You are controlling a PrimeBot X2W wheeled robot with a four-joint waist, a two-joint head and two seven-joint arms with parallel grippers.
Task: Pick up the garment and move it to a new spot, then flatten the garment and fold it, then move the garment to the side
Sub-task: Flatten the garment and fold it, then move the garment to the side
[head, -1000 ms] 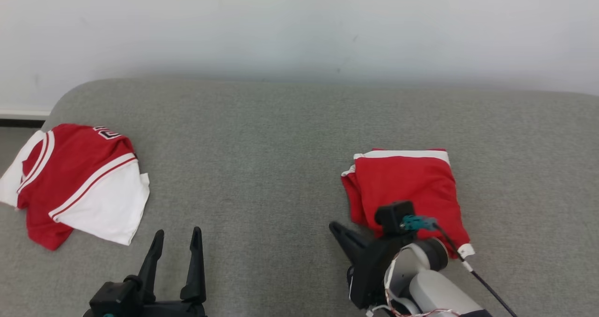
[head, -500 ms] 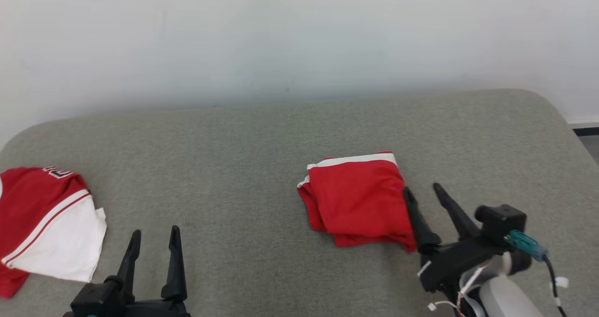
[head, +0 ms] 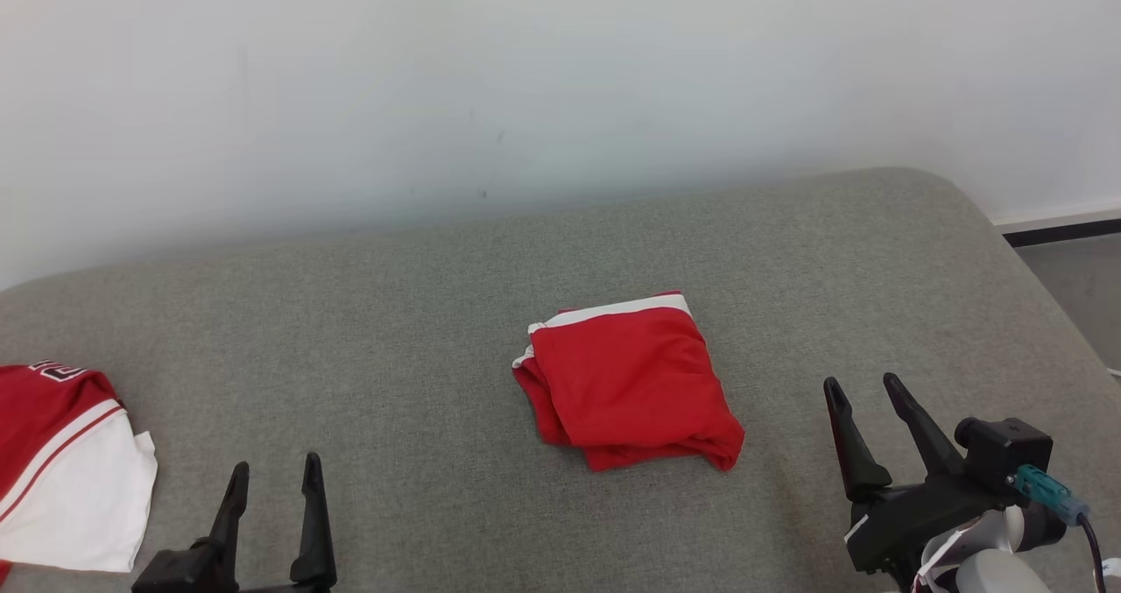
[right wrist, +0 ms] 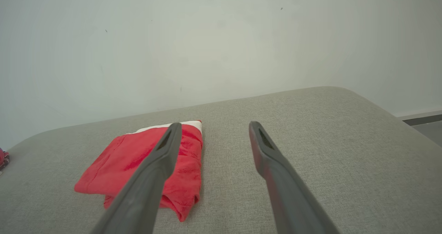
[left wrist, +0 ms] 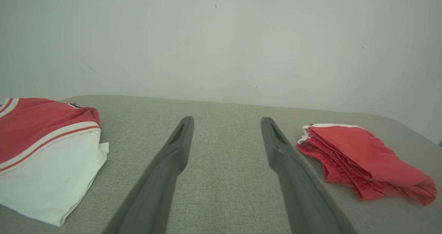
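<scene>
Lying folded left of right hand: red garment | right hand, left hand are spread wide, empty | risk: fold is undone if brushed.

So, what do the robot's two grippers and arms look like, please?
The left gripper and right gripper are black. Each has two long, dark, tapering fingers with a narrow slot near the tip. Behind the right one sits a black box with a teal connector and a black cable. Its forearm is pale grey, with thin wires beside it.
</scene>
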